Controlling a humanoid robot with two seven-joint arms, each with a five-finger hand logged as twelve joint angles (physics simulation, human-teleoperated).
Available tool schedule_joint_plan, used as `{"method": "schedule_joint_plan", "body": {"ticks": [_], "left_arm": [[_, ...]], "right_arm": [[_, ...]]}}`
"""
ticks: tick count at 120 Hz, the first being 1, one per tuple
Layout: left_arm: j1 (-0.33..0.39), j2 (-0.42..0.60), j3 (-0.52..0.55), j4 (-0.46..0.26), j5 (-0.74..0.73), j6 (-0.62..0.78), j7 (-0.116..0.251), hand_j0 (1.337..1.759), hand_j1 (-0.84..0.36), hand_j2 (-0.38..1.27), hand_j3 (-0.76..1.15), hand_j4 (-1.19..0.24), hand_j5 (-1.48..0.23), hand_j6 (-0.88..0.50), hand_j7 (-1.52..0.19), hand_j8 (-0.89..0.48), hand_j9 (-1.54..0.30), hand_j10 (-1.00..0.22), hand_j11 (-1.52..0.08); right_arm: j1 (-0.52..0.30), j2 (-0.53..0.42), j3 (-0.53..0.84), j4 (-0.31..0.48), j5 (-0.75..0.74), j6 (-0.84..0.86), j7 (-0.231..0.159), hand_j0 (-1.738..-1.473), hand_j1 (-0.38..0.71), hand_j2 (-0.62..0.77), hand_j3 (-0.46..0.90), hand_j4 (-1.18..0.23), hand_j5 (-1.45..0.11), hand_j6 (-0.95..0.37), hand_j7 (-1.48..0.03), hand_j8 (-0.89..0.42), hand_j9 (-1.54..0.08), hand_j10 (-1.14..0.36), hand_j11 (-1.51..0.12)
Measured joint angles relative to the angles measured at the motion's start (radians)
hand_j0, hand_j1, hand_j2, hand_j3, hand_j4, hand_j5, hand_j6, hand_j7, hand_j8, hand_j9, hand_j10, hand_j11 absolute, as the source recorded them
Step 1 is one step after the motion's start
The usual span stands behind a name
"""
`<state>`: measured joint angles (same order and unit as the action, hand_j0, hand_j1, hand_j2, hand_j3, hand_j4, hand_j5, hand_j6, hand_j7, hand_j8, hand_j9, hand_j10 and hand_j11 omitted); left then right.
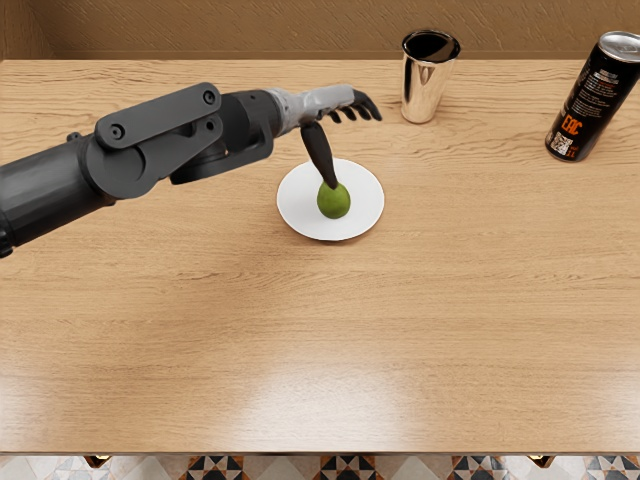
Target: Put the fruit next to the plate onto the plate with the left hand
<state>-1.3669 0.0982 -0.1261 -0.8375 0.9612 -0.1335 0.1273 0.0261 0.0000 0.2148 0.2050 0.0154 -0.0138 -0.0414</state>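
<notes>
Bright, even light and a sharp render throughout; a soft pale sheen lies on the counter (450, 330) at lower centre; shadows faint.

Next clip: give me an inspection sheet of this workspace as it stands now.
Surface: light wooden table, glossy near the front.
Job's things: small round green fruit lies on the round white plate.
Clutter: shiny metal cup and black drink can, far right.
Hands: left hand above the plate, fingers spread, thumb pointing down at the fruit; right hand not in view.
Cables: nothing seen.
Surroundings: patterned floor tiles below the table's front edge.
</notes>
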Motion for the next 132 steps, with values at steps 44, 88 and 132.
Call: {"method": "schedule_joint_plan", "body": {"ticks": [44, 88, 132], "left_arm": [[0.099, 0.307, -0.008, -0.179, -0.746, -0.290, 0.122, 1.658, 0.30, 0.02, 0.00, -0.04, -0.06, -0.03, -0.06, -0.03, -0.06, -0.04, -0.06], [0.236, 0.698, -0.031, -0.483, -1.136, -0.472, 0.281, 1.658, 0.34, 0.00, 0.00, -0.01, -0.01, 0.00, -0.01, 0.00, -0.01, -0.01, -0.01], [0.280, 0.966, -0.053, -0.492, -1.316, -0.478, 0.366, 1.658, 0.35, 0.00, 0.00, 0.00, 0.00, 0.00, 0.00, 0.00, 0.00, 0.00, 0.00]], "right_arm": [[0.000, 0.000, 0.000, 0.003, -0.001, 0.000, 0.000, -1.658, -0.31, -0.01, 0.00, -0.03, -0.04, -0.03, -0.04, -0.03, -0.04, -0.03, -0.04], [-0.002, 0.000, -0.001, 0.004, -0.004, 0.000, 0.001, -1.658, -0.31, -0.01, 0.00, -0.03, -0.04, -0.03, -0.04, -0.03, -0.04, -0.03, -0.04], [-0.003, 0.000, -0.002, 0.005, -0.008, 0.000, 0.002, -1.658, -0.31, -0.01, 0.00, -0.03, -0.04, -0.03, -0.04, -0.03, -0.04, -0.03, -0.04]]}}
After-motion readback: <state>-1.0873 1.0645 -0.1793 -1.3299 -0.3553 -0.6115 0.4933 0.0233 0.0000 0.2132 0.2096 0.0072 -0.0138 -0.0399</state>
